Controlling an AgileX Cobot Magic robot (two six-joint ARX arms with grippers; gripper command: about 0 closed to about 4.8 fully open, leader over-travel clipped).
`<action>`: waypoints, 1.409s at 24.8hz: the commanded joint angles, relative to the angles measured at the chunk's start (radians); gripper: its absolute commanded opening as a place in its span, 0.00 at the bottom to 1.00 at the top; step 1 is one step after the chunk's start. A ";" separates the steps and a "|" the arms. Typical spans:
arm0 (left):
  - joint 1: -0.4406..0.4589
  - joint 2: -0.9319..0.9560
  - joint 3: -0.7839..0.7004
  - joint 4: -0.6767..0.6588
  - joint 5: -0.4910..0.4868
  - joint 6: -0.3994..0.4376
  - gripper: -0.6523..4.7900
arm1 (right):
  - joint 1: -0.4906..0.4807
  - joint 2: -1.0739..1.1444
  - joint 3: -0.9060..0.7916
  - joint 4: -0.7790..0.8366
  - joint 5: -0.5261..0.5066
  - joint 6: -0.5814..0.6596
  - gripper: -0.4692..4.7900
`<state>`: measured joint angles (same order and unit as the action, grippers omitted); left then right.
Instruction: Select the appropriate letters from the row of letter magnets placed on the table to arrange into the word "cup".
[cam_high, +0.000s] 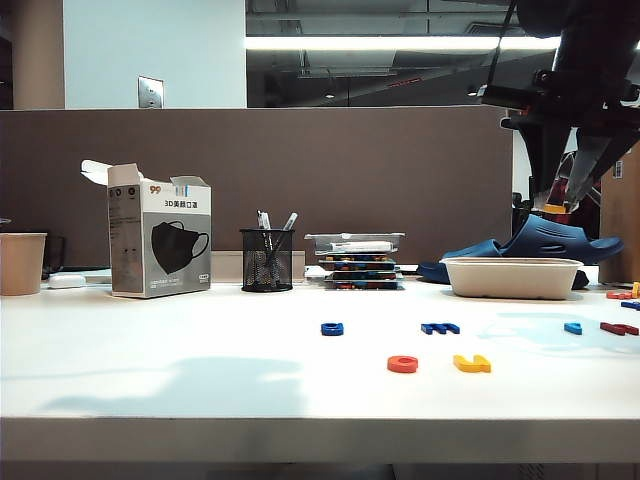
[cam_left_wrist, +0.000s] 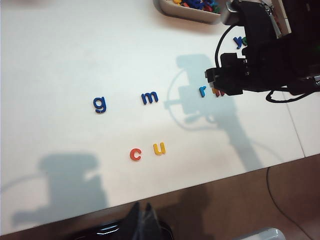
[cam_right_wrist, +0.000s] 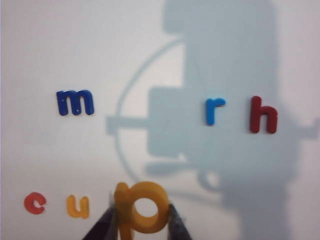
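- Yellow "p" (cam_right_wrist: 142, 207): nearest the right wrist camera, clamped between the two fingers of the right gripper (cam_right_wrist: 141, 220). The jaws are partly closed, one finger on each side of the letter. It is held clear above the table (cam_high: 180, 340).
- Right gripper, exterior view (cam_high: 580, 185): high above the right end of the table, fingers pointing down.
- Red-orange "c" (cam_right_wrist: 35, 203) and yellow "u" (cam_right_wrist: 78, 206): flat on the table, side by side, in the row nearer the front edge. The "u" lies just beside the held "p" as the right wrist camera sees it.
- Dark blue "m" (cam_right_wrist: 75, 102), light blue "r" (cam_right_wrist: 213, 110) and dark red "h" (cam_right_wrist: 263, 115): flat in the row farther back, with a wide gap between "m" and "r".
- Blue "g" (cam_left_wrist: 100, 104): flat at the left end of the same back row, well apart from "m".
- Left gripper (cam_left_wrist: 141, 216): only the dark finger tips show at the edge of the left wrist view, over the table's front edge; they stand close together with nothing between them. They are fully closed.
- Back of the table: a white tray (cam_high: 512, 277) and a mesh pen cup (cam_high: 266, 261).
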<state>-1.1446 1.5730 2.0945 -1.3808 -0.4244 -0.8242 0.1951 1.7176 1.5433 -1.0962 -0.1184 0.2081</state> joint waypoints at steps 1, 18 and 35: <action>0.000 -0.003 0.003 0.007 -0.009 0.005 0.11 | 0.002 -0.045 -0.058 0.002 -0.014 0.021 0.31; 0.000 -0.002 0.003 0.006 -0.009 0.005 0.11 | 0.105 -0.171 -0.387 0.172 -0.014 0.087 0.31; 0.000 -0.003 0.003 0.007 -0.009 0.005 0.11 | 0.161 -0.119 -0.470 0.284 -0.011 0.133 0.31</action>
<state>-1.1446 1.5730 2.0949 -1.3804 -0.4248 -0.8242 0.3481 1.6020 1.0874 -0.8341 -0.1287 0.3336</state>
